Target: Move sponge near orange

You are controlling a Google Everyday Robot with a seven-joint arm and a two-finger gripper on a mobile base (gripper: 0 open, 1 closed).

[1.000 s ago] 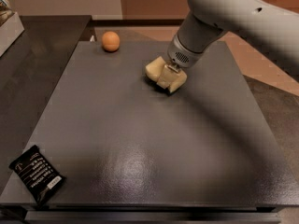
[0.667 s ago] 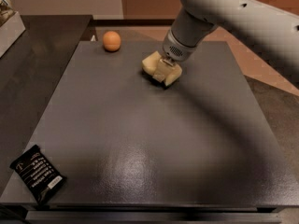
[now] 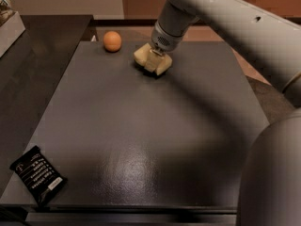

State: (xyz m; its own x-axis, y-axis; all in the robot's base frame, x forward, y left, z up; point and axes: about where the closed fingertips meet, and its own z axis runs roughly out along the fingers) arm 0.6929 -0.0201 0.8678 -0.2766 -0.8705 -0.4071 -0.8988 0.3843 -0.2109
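Well, with the gripper (image 3: 153,61) clamped on the sponge (image 3: 140,55) at the far end of the table (image 3: 141,140), near the orange (image 3: 112,41) but not touching, I'd ease it a touch leftward and release gently so the fruit doesn't roll.

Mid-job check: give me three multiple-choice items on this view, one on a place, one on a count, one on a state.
1. In the camera view, the orange lies where relative to the sponge? A left, B right, C on top.
2. Black packets on the table: A none, B one, C three.
3. The gripper is: A open over the orange, B shut on the sponge, C out of view.

Answers: 1 A, the orange sits apart to the sponge's left. 2 B, a single one at the near left corner. 3 B, it grips the sponge at the table's far side.
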